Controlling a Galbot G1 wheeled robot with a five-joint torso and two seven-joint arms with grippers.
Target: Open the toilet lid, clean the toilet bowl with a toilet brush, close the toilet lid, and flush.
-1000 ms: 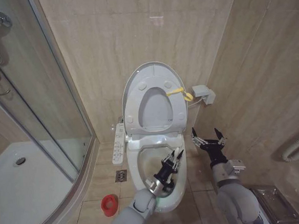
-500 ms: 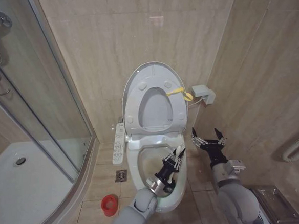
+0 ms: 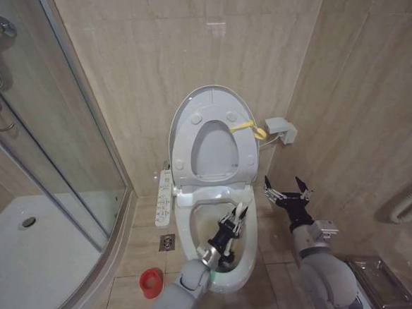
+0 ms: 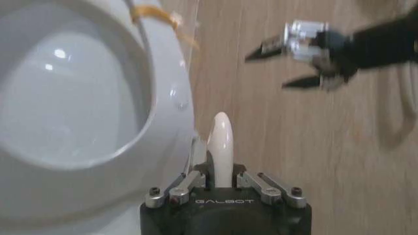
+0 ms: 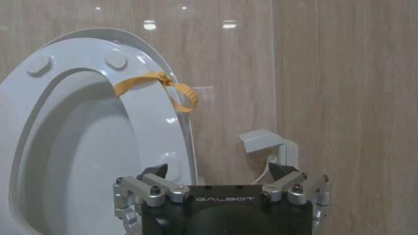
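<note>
My left claw (image 3: 233, 223) gripped the brush (image 4: 220, 147) over the bowl (image 3: 248, 254), handle pointing up and away, head down inside; lid (image 3: 212, 136) stood raised; my right claw (image 3: 286, 190) hung open beside.

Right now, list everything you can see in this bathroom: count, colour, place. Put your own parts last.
lid: one, white, raised against the back wall.
seat: one, white, raised against the lid.
strap: one, yellow, tied to the seat's right side.
bowl: one, white, on the floor below the seat.
brush: one, white handle, gripped over the bowl.
control panel: one, white, left of the bowl.
cup: one, red, on the floor left of the bowl.
drain: one, metal, in the floor beside the bowl.
wall box: one, white, right of the lid.
shower: one, glass-walled, far left.
left end effector: black, shut on the brush.
right end effector: black, open, right of the bowl.
</note>
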